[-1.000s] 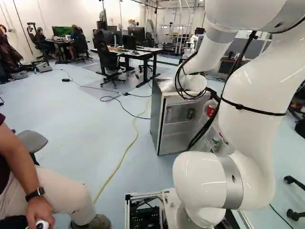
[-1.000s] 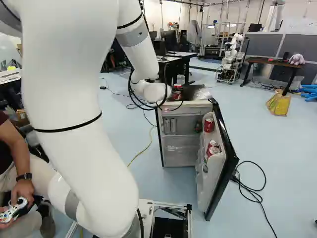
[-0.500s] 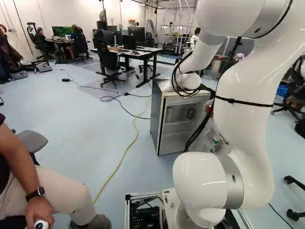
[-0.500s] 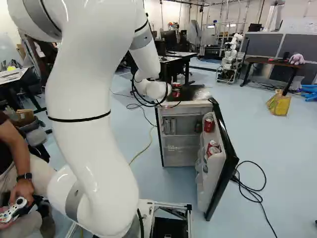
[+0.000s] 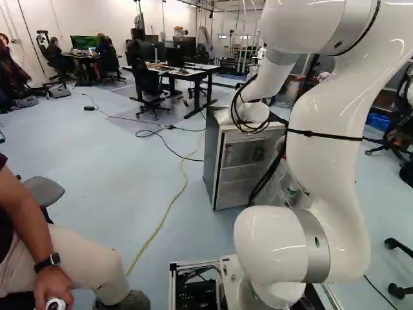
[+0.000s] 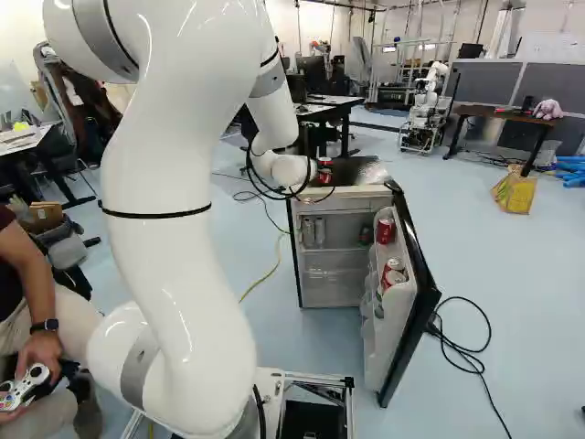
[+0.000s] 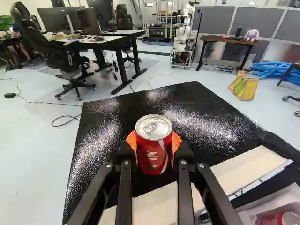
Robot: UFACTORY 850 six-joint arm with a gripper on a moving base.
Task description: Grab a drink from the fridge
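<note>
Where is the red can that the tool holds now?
In the wrist view, the red can is gripped between the two orange pads of the tool, over the black top of the fridge.

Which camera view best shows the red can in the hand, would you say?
The wrist view: the red can is close up between orange pads. The right base view shows it small beside the arm; the left base view hides it.

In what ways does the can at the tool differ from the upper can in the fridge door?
The held can is gripped between the pads of the tool; the door can is ungripped. The held can is over the fridge top; the door can sits lower, in the door. Both are red.
</note>
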